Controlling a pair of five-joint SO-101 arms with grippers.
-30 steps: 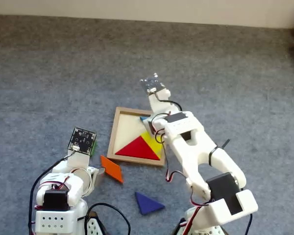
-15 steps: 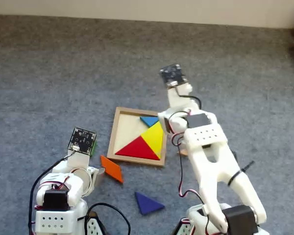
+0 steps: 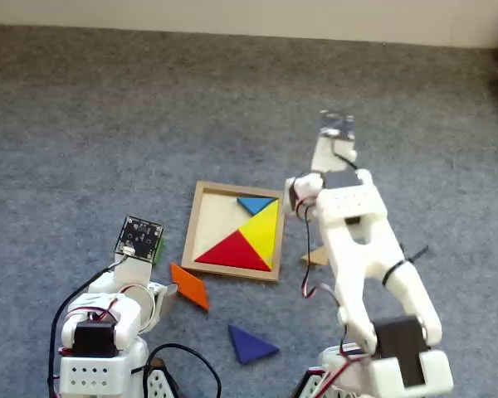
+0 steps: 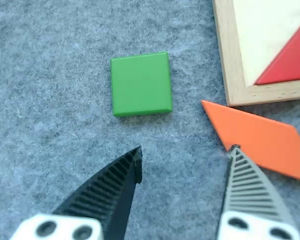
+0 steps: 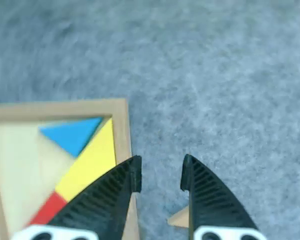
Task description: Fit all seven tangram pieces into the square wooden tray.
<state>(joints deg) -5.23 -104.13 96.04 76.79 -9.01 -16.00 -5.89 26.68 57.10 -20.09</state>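
Observation:
The square wooden tray [image 3: 201, 217] holds a red triangle [image 3: 232, 251], a yellow triangle [image 3: 263, 231] and a small blue triangle [image 3: 256, 204]. My right gripper [image 5: 161, 165] hangs just outside the tray's right rim [image 5: 121, 130], slightly open and empty, with a tan piece [image 5: 180, 218] below it. My left gripper [image 4: 186, 150] is open low over the carpet. A green square [image 4: 141, 83] lies ahead of it, and an orange parallelogram [image 4: 262, 142] lies under one finger. A dark blue triangle [image 3: 251, 343] lies on the carpet near the arm bases.
Everything rests on grey carpet [image 3: 108, 124]. The tan piece [image 3: 317, 257] lies beside the right arm, right of the tray. The orange parallelogram [image 3: 189, 285] sits off the tray's near left corner. Open carpet stretches beyond the tray and to both sides.
My right arm has swung right, from above the tray's right half to beside its rim, uncovering the blue and yellow triangles and the tan piece. The left arm has kept still.

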